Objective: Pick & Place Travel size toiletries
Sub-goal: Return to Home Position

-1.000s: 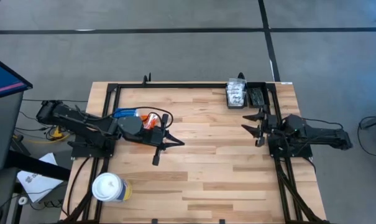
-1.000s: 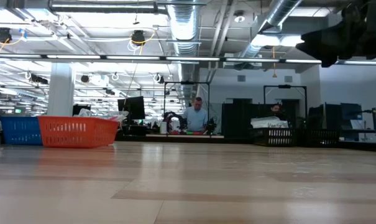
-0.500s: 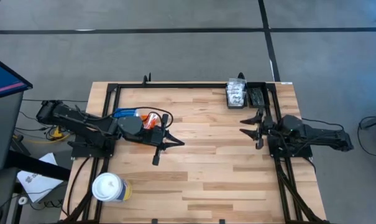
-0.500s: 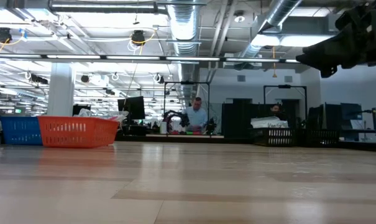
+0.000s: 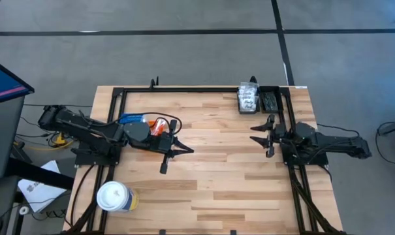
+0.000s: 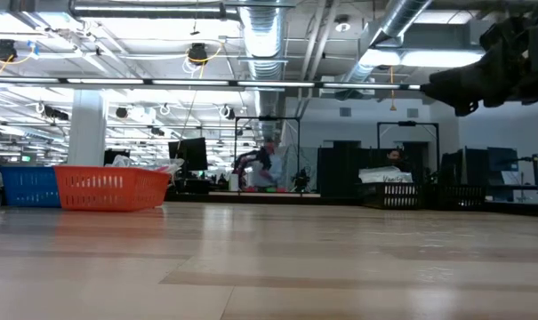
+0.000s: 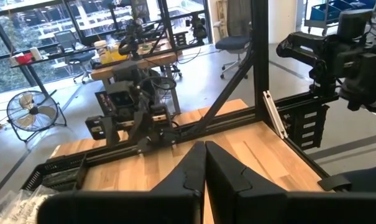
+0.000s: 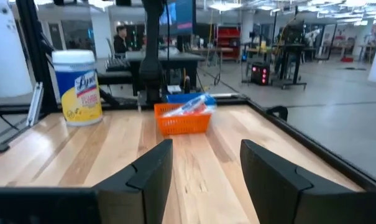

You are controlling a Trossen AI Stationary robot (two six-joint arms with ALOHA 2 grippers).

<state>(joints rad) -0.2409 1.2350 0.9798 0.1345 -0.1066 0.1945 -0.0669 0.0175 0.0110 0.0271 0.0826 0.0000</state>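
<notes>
A: Where are the toiletries (image 5: 248,98)?
B: In the bins (image 5: 269,90) at the table's (image 5: 217,189) far right corner. The right hand (image 5: 253,133) is nearby, fingers apart.
A: And the left hand (image 5: 189,150)?
B: Fingers together, over mid-table. Its arm partly covers the orange basket (image 5: 157,125).

Two pincers (image 7: 204,144) (image 8: 206,144), one orange basket (image 6: 111,188), one blue basket (image 6: 24,187), two black bins (image 5: 239,99) (image 5: 279,101), one canister (image 5: 113,196).

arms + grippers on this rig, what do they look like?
The left arm and right arm are matte black and jointed, with black cables trailing from their bases. The left gripper and right gripper each have two dark wedge-shaped fingers. No markings visible.
</notes>
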